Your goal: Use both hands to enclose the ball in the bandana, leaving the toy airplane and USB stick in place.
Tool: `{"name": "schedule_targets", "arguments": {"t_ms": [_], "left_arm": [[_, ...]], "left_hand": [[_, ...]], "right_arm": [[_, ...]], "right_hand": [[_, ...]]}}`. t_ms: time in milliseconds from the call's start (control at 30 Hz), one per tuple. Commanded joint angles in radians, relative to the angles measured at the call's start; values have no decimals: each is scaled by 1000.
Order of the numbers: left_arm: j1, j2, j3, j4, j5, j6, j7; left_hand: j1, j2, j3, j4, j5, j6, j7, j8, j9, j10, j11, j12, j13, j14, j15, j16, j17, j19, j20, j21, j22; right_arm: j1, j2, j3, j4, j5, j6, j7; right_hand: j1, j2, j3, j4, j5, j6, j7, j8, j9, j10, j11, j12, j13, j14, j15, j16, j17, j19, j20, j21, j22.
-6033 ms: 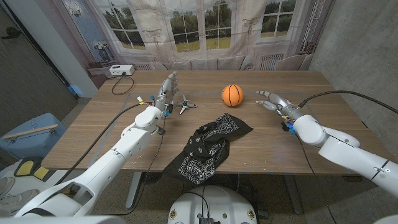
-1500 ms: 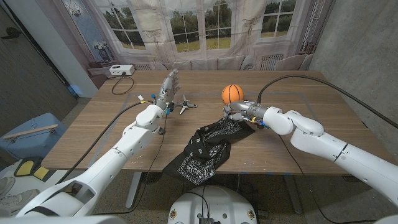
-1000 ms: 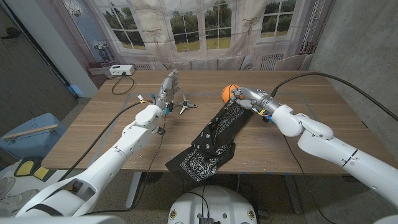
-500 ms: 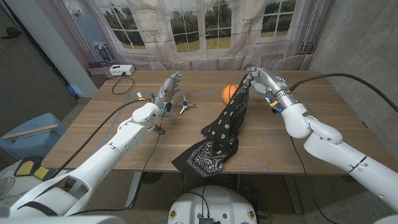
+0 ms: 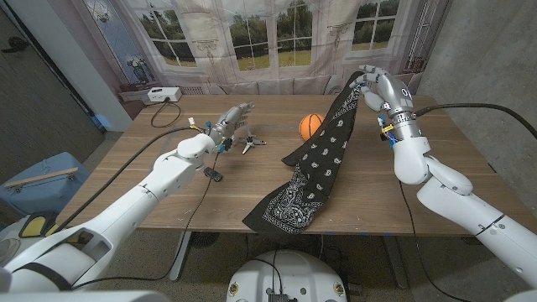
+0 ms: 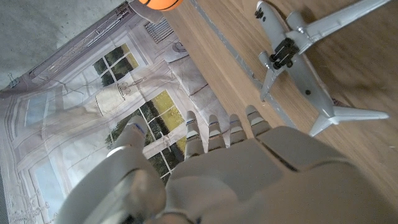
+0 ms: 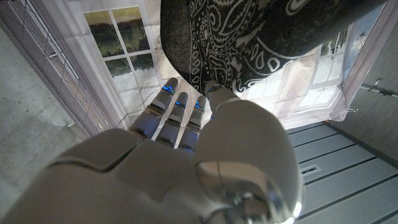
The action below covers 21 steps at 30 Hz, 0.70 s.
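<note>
Two hands, one cloth: my right hand (image 5: pixel 382 87) pinches a corner of the bandana (image 5: pixel 319 164) and holds it high; my left hand (image 5: pixel 232 115) holds nothing, fingers straight and together.
Grip: keep the pinch firm, since the whole cloth hangs from this one corner.
Cloth below the hand: it drapes down and toward me, its lower end trailing over the table's (image 5: pixel 419 193) near edge.
Ball (image 5: pixel 310 125): low and to the left of my raised right hand, just behind the hanging cloth, on the table.
Next, as I judge it: bring my left hand across to take a second corner, then spread the cloth over the ball.
Beside my left hand: the toy airplane (image 5: pixel 250 141) lies just right of it; steer around it.
USB stick (image 5: pixel 212 174): nearer me than the left hand, leave it.
</note>
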Motion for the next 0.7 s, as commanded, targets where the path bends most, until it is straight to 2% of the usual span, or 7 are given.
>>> {"name": "schedule_targets", "arguments": {"t_ms": [33,333,467,533,567,700], "left_arm": [[-58,43,63,-34,90,79,-30],[-123,29,107,46,130,16,-143],[-160,22,133,81,160,-11,-196],[-178,13,144,103,171,-30,-219],[-186,7,148,117,177,-42,-229],[-215,-14,164,156,199,-69,-255]], "left_hand": [[27,4,7,-16,-4,34,6,11,4,24,3,8,2,17,3,10,2,11,5,5,3],[45,-1,9,-27,-3,42,7,7,4,10,1,-1,2,12,2,3,2,9,6,3,2],[54,-40,-7,-38,0,22,-5,-8,5,-9,2,-12,3,-3,3,-5,3,-2,6,-3,1],[61,-63,-17,-40,3,0,-7,-22,6,-31,7,-22,4,-17,9,-11,4,-11,6,-8,0],[63,-73,-22,-40,5,-3,-5,-25,6,-37,-1,-26,4,-23,11,-12,5,-12,6,-8,0],[71,-100,-35,-41,12,-40,-8,-44,7,-54,7,-33,5,-36,13,-15,6,-24,6,-13,0]], "right_arm": [[-1,56,73,37,80,107,-95],[34,84,75,62,55,156,-133],[45,93,76,73,49,190,-146],[48,94,78,72,43,203,-148],[49,97,80,70,42,205,-150],[48,95,89,60,39,239,-148]], "right_hand": [[-3,-4,-1,-1,7,14,4,10,1,11,2,3,5,8,-109,-5,2,12,-1,9,5],[-5,-9,-1,-3,13,17,4,15,-2,20,-2,1,5,17,-113,-8,0,16,0,13,6],[-8,-9,-1,-2,14,16,4,17,-3,21,-5,-1,5,21,-116,-8,0,18,-2,14,6],[-9,-9,-1,-1,15,17,4,17,-4,24,-6,0,5,23,-117,-8,0,20,-3,15,6],[-9,-10,-1,-1,15,16,4,17,-4,25,-6,0,5,25,-118,-8,0,21,-2,15,7],[-11,-11,-1,-1,17,18,5,20,-5,28,-6,-1,5,27,-122,-9,0,22,-3,16,7]]}}
